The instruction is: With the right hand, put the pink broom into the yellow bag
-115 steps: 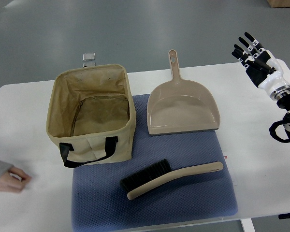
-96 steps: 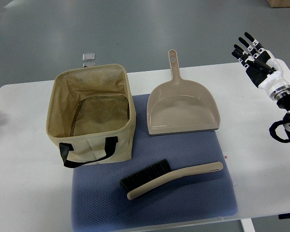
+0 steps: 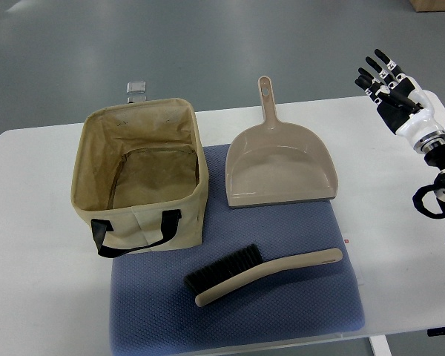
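The pinkish-beige broom [image 3: 261, 274] with black bristles lies flat on the blue mat [image 3: 237, 319], near the front, handle pointing right. The yellow fabric bag [image 3: 141, 174] stands open on the mat's left side, with black handles at its front. My right hand [image 3: 386, 81] is raised above the table's far right corner, fingers spread and holding nothing, well away from the broom. The left arm is out of view.
A matching beige dustpan [image 3: 279, 169] lies on the mat behind the broom, handle pointing away. A small metal clip [image 3: 137, 90] sits behind the bag at the table's far edge. The white table [image 3: 37, 282] extends left and right of the mat.
A person's hand at the left edge of the table has withdrawn out of view. My right hand has not moved.
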